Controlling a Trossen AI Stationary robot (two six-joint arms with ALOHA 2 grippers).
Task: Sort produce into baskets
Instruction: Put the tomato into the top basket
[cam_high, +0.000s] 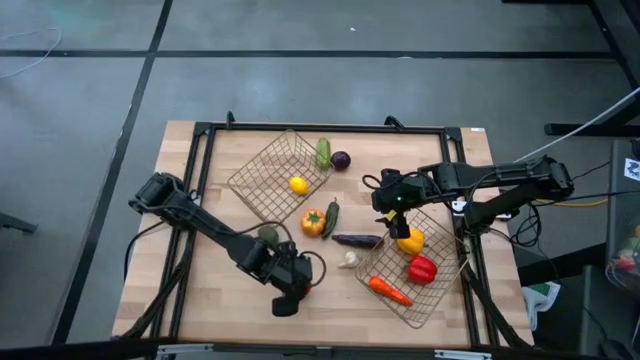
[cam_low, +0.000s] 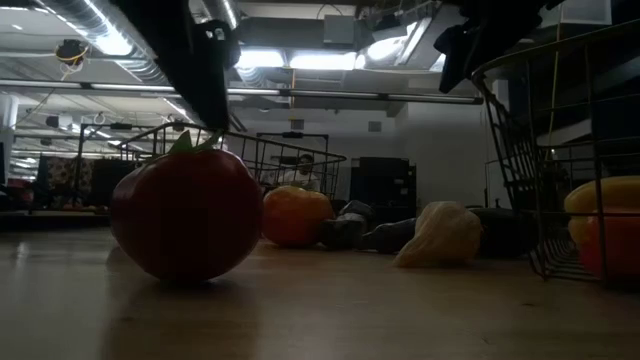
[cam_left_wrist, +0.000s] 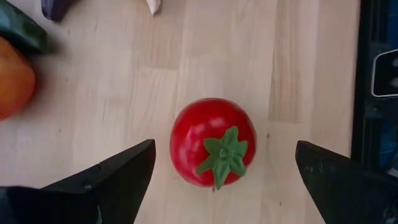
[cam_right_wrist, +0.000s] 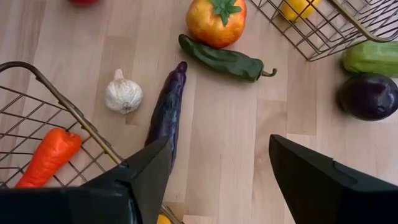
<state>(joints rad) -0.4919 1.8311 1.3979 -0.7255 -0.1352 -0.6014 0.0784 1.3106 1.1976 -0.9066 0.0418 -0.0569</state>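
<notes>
The left tool (cam_left_wrist: 221, 180) is wide open near the front edge of the counter (cam_high: 220, 300), with its two fingers (cam_left_wrist: 118, 174) on either side of a red tomato (cam_left_wrist: 213, 142). They do not touch it; the tomato stands on the wood by itself (green stem leaves facing the wrist camera).

The right tool (cam_right_wrist: 217, 180) is also open and holds nothing. It hangs above the rim of the right basket (cam_high: 440, 300), over a purple aubergine (cam_right_wrist: 166, 112) that lies on the counter just beside this basket. A garlic (cam_right_wrist: 122, 93) lies near the aubergine.

In the right basket there are a carrot (cam_high: 390, 291), a red pepper (cam_high: 422, 268) and a yellow pepper (cam_high: 409, 241). The left basket (cam_high: 262, 180), toward the back edge, holds a lemon (cam_high: 298, 184).
</notes>
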